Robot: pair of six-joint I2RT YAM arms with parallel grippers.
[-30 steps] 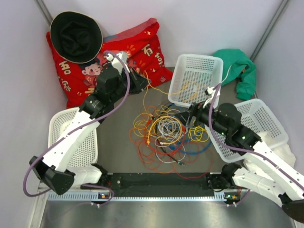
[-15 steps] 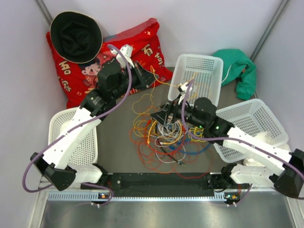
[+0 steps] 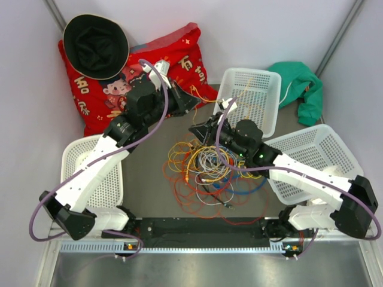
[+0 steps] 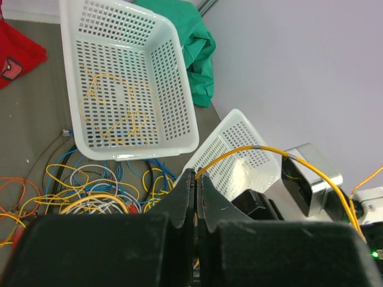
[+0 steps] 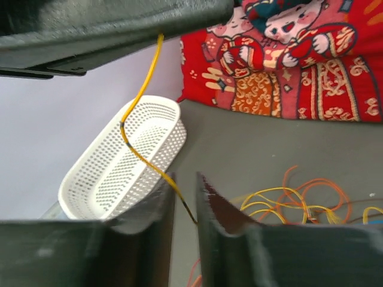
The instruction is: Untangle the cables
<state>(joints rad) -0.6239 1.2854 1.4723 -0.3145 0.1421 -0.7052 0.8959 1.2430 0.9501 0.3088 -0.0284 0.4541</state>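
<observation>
On the worktop [image 3: 149, 173], just past my bases: the cables [image 3: 203, 170] lie in one tangled heap of thin loops in orange, yellow, white, blue and black. The coils overlap, so the heap has no single long axis.

Yellow strand [image 4: 281, 154]: it is lifted clear of the heap and runs between my two hands. In the left wrist view it arcs up and to the right from my fingertips, with a grey band on it. In the right wrist view it drops from under my left hand, kinks at a dark band, then slants down towards my right hand.

Right hand [image 5: 184, 179]: the fingers stand a narrow slit apart and the yellow strand runs into that slit. I cannot tell whether the pads touch it. My arm reaches leftward over the heap.

Left hand [image 4: 194, 176]: the black fingers are pressed together, pinching the yellow strand at their tips. My arm stretches diagonally towards the far middle, with the hand just beside my right hand.

Baskets: all three are white perforated plastic. The left basket [image 3: 90, 179] sits beside my left arm and the right basket [image 3: 323, 155] beneath my right. The far basket [image 3: 248, 95] holds a loose yellow cable [image 4: 114, 107].

Far edge: a red printed cushion [image 3: 173, 60] carries a round black hat [image 3: 96, 45]. A crumpled green cloth [image 3: 302, 84] lies at the far right.
</observation>
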